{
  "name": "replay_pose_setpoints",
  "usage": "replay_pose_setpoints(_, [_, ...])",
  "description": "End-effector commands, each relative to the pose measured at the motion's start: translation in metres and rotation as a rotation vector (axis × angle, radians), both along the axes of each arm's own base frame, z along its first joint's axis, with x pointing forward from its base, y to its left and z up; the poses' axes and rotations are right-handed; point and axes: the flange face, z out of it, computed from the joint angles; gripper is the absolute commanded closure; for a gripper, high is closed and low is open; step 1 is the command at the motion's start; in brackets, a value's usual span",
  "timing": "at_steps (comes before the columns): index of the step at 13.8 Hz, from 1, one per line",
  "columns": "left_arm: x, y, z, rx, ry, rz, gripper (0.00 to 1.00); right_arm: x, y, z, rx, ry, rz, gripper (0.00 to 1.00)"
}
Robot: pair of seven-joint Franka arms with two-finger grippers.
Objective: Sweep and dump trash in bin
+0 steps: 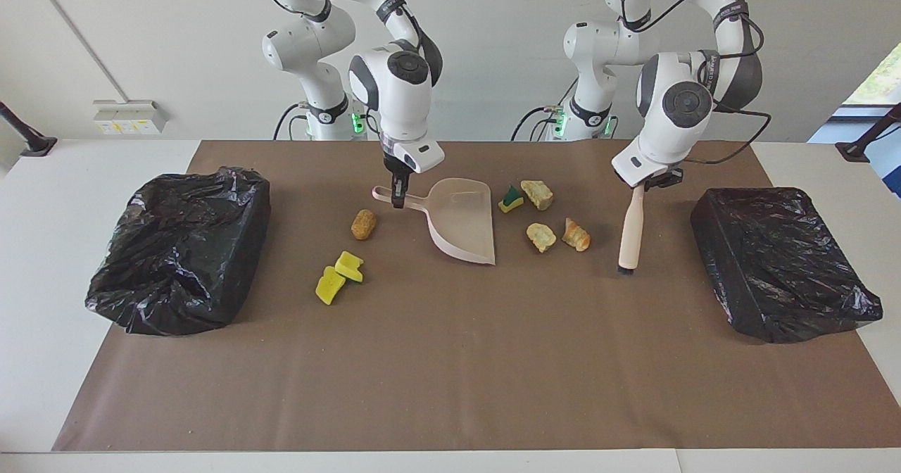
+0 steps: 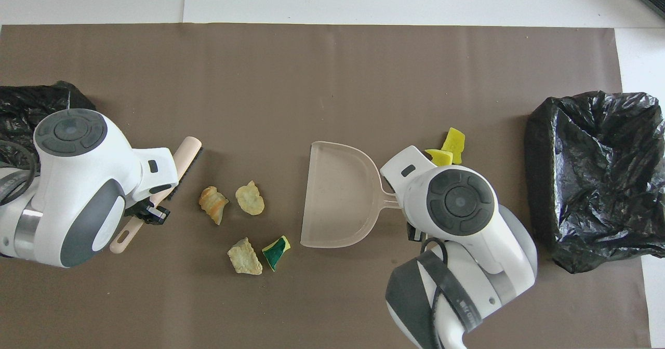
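Note:
My right gripper [image 1: 399, 193] is shut on the handle of the pale pink dustpan [image 1: 461, 219], whose mouth faces the left arm's end of the table. Just off that mouth lie three tan lumps of trash [image 1: 540, 236] [image 2: 250, 199] and a green-and-yellow sponge [image 1: 511, 198] [image 2: 276, 246]. My left gripper [image 1: 644, 183] is shut on the pale pink brush [image 1: 628, 230] [image 2: 184, 154], which slants down with its bristle end near the mat, beside the lumps. A brown lump [image 1: 363, 224] and two yellow sponge chunks [image 1: 339, 274] [image 2: 447, 149] lie at the dustpan's handle side.
Two bins lined with black bags stand on the brown mat [image 1: 450, 360]: one at the right arm's end [image 1: 179, 248] [image 2: 597, 177], one at the left arm's end [image 1: 781, 262] [image 2: 31, 105].

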Motion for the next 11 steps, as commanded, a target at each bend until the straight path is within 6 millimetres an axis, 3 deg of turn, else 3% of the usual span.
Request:
replay_pose_setpoints(1, [-0.046,0.0,-0.015,0.056,-0.018,0.161,1.0,-0.005,-0.003,-0.005,-0.015,-0.013,0.043,1.0])
replay_pose_setpoints(4, [-0.066,-0.044,-0.024,-0.008,-0.022,0.254,1.0,-0.004,-0.005,-0.005,-0.017,-0.013,0.039,1.0])
replay_pose_setpoints(7, [-0.082,-0.109,-0.03,-0.047,-0.063,0.319,1.0,-0.002,-0.007,-0.007,-0.017,-0.013,0.034,1.0])
replay_pose_setpoints(11, [-0.094,-0.175,-0.045,-0.171,-0.094,0.265,1.0,0.003,-0.013,-0.008,-0.011,-0.021,0.023,1.0])
